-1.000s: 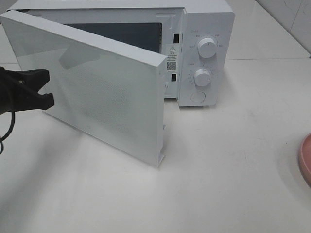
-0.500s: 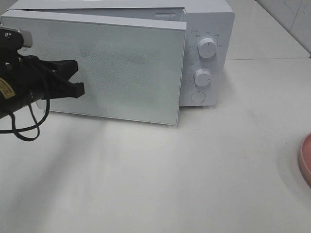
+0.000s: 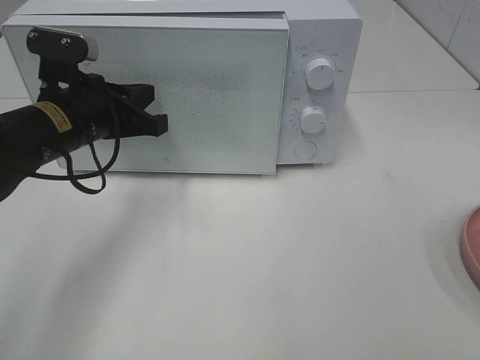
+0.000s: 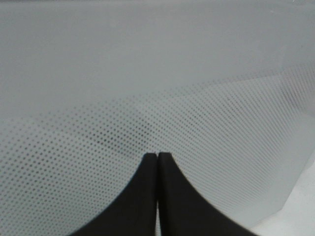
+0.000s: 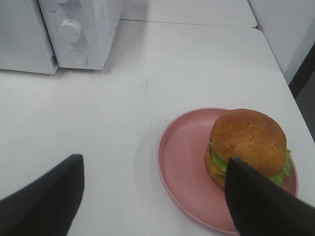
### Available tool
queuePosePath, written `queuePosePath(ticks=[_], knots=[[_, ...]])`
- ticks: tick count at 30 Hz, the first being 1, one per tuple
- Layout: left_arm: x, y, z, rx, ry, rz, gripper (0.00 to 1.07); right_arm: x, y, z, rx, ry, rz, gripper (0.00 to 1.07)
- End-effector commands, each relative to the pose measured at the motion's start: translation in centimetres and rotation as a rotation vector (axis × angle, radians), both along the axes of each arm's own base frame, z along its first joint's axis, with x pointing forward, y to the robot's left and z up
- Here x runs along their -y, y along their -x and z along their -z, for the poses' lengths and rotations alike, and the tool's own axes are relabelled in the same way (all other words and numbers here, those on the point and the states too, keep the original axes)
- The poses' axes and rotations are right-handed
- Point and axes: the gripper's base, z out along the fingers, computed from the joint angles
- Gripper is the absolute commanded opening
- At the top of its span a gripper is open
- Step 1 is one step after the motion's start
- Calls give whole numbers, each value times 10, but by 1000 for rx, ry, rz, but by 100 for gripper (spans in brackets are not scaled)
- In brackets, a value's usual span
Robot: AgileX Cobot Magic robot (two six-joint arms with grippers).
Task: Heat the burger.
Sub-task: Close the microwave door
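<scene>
Two grippers are in play, and they are doing very different things. In the exterior high view the left gripper (image 3: 159, 120), its jaws pressed together, has its tips against the speckled glass door (image 3: 217, 97) of the white microwave (image 3: 319, 45), which stands flush with the oven front or very nearly so. Two dials (image 3: 320, 74) and a round button (image 3: 304, 150) sit on the panel beside the door. At the far right edge only a sliver of the pink plate (image 3: 472, 244) shows.

The left wrist view is filled by the dotted door (image 4: 157, 88), with the two black fingertips (image 4: 167, 196) closed on each other, holding nothing, right at the glass.

The right wrist view shows the burger (image 5: 248, 145) sitting on the round pink plate (image 5: 182, 167) on the white table (image 5: 162, 73), well apart from the microwave (image 5: 81, 24). The right gripper (image 5: 152, 196) hangs over the near side of the plate with its jaws spread wide, pinching nothing.

Judging from this, the task is nearly done: the door stood open earlier, and the left gripper has swung it shut or very nearly so, with the burger left outside the oven.
</scene>
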Motion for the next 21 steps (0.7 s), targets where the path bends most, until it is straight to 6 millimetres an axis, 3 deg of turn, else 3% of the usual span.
queuePosePath(ticks=[1,12,21], knots=[[6,-9,-4,6,2,-8,0,0,4,1,21,-2,7,76],[24,-29,-9,14,5,1,0,0,4,1,21,-2,7,76],[55,-41,-10,24,10,40,0,0,4,1,21,-2,7,75]])
